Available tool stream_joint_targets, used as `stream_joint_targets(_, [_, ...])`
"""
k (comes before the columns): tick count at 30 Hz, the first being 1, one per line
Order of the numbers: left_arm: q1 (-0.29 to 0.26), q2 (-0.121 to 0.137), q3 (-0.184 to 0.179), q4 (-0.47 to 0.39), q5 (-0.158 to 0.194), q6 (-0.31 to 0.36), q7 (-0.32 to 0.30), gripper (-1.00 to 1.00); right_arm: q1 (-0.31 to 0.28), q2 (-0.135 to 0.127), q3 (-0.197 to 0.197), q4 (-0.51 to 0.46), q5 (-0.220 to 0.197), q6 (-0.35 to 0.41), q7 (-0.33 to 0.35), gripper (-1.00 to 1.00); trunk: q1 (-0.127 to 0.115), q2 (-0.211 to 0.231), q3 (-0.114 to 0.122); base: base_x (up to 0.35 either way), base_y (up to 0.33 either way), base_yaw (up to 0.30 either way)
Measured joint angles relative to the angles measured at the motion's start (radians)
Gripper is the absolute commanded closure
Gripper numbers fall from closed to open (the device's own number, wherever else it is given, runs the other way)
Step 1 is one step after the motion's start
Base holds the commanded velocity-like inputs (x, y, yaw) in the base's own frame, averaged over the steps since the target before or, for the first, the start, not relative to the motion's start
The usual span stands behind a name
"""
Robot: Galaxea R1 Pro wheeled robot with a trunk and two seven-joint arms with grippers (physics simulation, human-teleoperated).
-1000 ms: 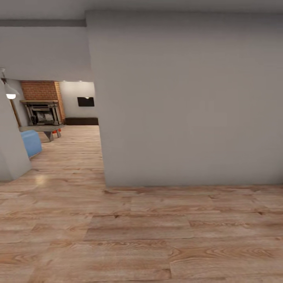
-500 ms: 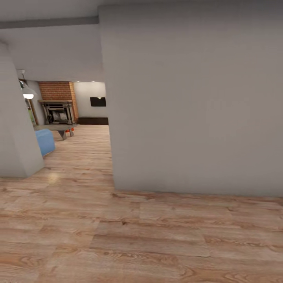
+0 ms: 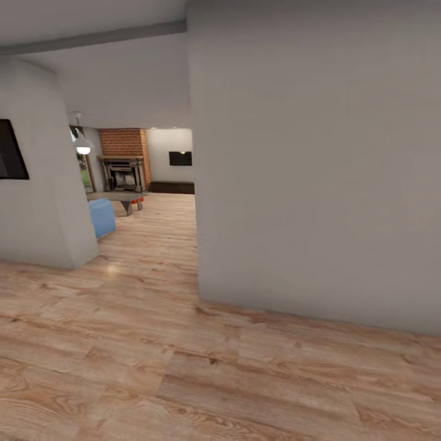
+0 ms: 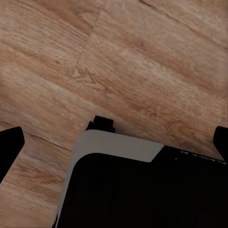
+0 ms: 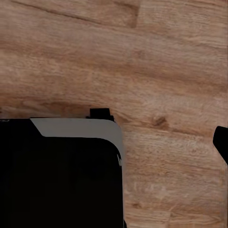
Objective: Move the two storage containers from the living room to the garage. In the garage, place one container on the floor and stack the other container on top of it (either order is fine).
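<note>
Far down the hallway lies the living room, with its red brick fireplace [image 3: 124, 160] and wall TV [image 3: 180, 158]. Two small orange-red patches [image 3: 138, 199] by the legs of a low grey table [image 3: 119, 196] look like the storage containers; they are too small to make out their shape. In the left wrist view my left gripper [image 4: 115, 145] is open, one black fingertip [image 4: 9, 147] at each side edge, nothing between them. My right gripper [image 5: 114, 142] looks open too, with one fingertip [image 5: 221, 142] at the picture's edge above wood planks.
A large grey wall [image 3: 318, 171] stands close ahead on the right, its corner beside the passage. Another grey wall [image 3: 37, 184] with a dark frame [image 3: 9, 150] bounds the left. A blue sofa end [image 3: 101, 217] sits past it. My black and grey base [image 4: 123, 185] shows below both wrists.
The whole head view has shifted: the camera turned left, so the wall corner and living room slid right, and the left wall with its dark frame came into view.
</note>
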Motion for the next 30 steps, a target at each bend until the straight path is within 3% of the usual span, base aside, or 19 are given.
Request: stream_joint_targets(30, [0.0,0.001,0.0,0.0,0.0,0.0,0.0,-1.0,0.0,0.0,0.0,0.0,0.0,0.0,0.0,-1.0,0.0,0.0,0.0,0.324,0.0,0.269])
